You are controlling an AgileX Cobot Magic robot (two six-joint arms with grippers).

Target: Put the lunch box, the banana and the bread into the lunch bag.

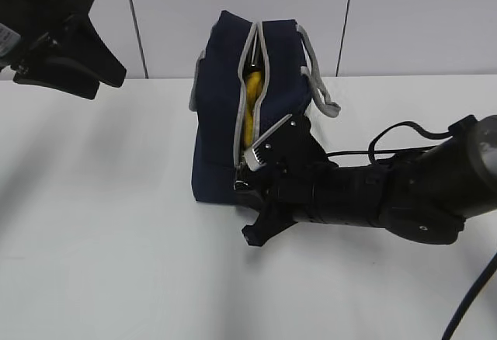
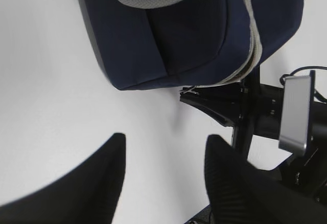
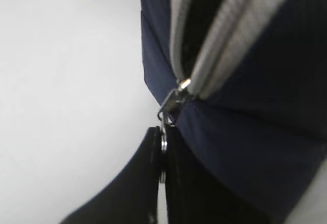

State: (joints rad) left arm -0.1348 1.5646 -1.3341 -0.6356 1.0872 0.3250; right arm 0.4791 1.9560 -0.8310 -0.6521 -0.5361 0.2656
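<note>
The navy lunch bag lies on the white table with its grey zipper open. The yellow banana shows inside through the gap. The lunch box and the bread are hidden. My right gripper is at the near end of the zipper, shut on the metal ring pull below the zipper slider. My left gripper hangs raised at the far left, open and empty; in its wrist view its fingers frame bare table below the bag.
The bag's grey strap handle hangs over its right side. My right arm and its cable lie across the table's right half. A white panelled wall stands behind the table.
</note>
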